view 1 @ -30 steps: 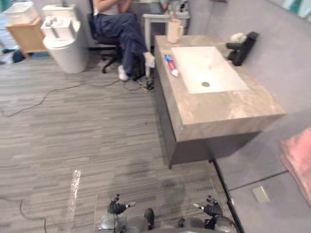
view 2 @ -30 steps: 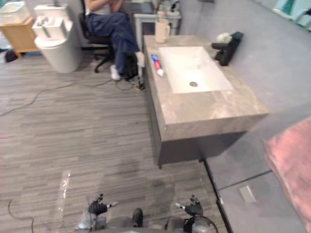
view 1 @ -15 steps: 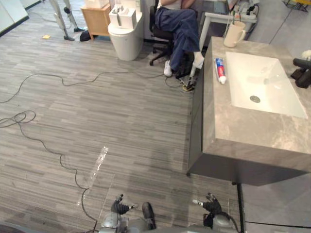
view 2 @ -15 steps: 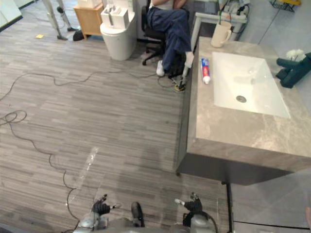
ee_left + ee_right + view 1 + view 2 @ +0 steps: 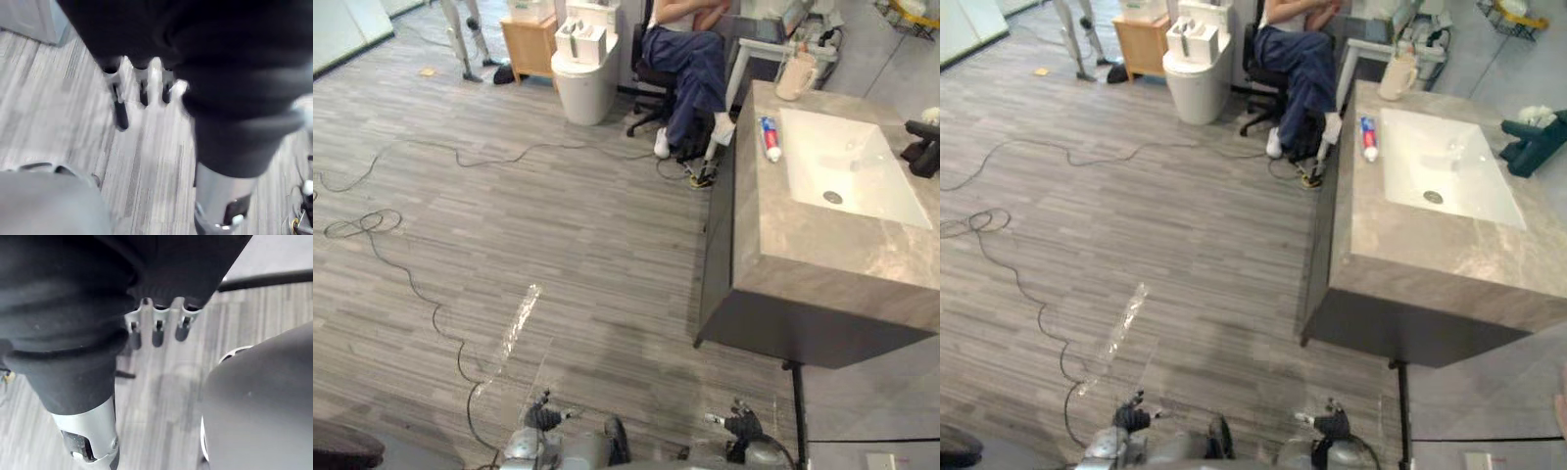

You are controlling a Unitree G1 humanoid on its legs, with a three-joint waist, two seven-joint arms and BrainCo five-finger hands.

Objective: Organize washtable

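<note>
Hands low, both empty: left hand [image 5: 545,419] and right hand [image 5: 741,427] hang with fingers loosely spread, well apart from washtable [image 5: 822,245]. Toothpaste tube [image 5: 770,138] lies beside sink [image 5: 847,171], mug [image 5: 793,76] at far end. Risk: seated person [image 5: 690,59] close by mug; a reach there may bump them.

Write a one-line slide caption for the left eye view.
Left hand and right hand hang open; washtable ahead holds toothpaste tube and mug by the sink.
</note>
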